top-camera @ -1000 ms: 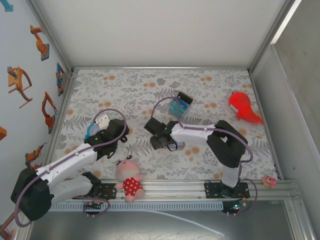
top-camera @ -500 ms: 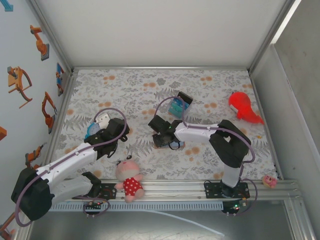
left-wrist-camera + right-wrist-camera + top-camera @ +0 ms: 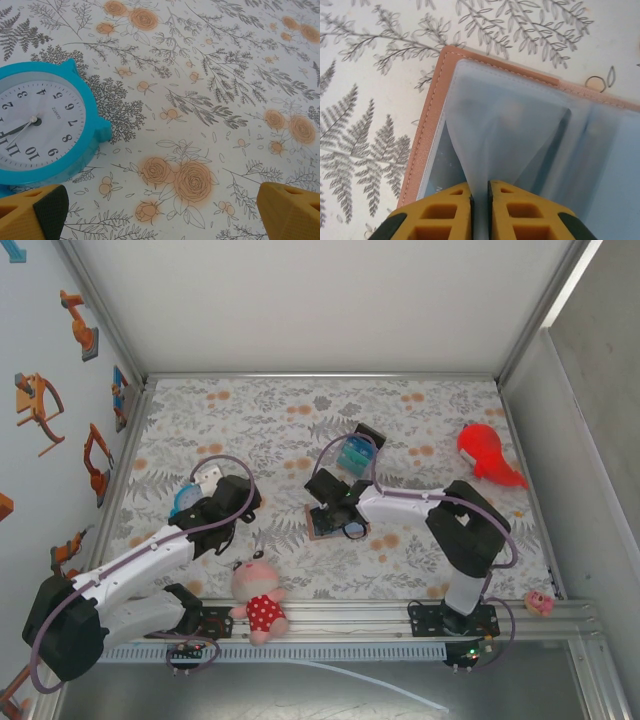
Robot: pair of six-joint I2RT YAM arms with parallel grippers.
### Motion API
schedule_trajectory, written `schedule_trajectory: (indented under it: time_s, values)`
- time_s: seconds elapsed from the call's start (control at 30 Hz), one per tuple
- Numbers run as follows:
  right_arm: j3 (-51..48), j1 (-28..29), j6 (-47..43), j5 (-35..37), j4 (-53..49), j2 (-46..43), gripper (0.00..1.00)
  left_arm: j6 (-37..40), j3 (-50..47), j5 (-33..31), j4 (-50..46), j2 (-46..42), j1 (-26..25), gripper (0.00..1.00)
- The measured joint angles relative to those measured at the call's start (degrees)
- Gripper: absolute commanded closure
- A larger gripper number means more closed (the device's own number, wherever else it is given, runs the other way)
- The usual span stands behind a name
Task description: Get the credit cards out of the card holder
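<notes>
The card holder (image 3: 322, 528) lies open on the flowered cloth, with its pinkish-tan leather edge (image 3: 426, 140) around frosted plastic sleeves (image 3: 510, 120). My right gripper (image 3: 338, 516) is directly over it. In the right wrist view the right gripper (image 3: 480, 200) is shut on one sleeve page, pinching it up into a tent. Dark shapes, possibly the credit cards (image 3: 555, 145), show dimly through the sleeves. My left gripper (image 3: 207, 492) hovers far to the left. Its yellow fingertips (image 3: 35, 216) stand wide apart over bare cloth, so the left gripper (image 3: 162, 215) is open.
A turquoise alarm clock (image 3: 35, 125) lies just left of the left gripper. A black, blue and teal striped block (image 3: 358, 450) stands behind the card holder. A red toy (image 3: 487, 453) lies at the right, and a plush doll (image 3: 258, 598) sits at the near rail.
The right gripper's jaws have closed on a plastic sleeve of the card holder, and that arm has shifted slightly right. The left arm has stayed still.
</notes>
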Motion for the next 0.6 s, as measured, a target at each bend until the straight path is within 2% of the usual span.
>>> schedule_trajectory:
  time_s: [0.23,0.6]
  values:
    - [-2.8,0.0,-0.9,-2.7,2.0,-3.3,0.87,1.1,0.7,1.9,1.9,0.7,0.0,0.03]
    - [-2.9,-0.6,0.3,0.4,1.4,-4.4,0.82,4.7,2.8,5.3,4.4,5.1,-0.9,0.03]
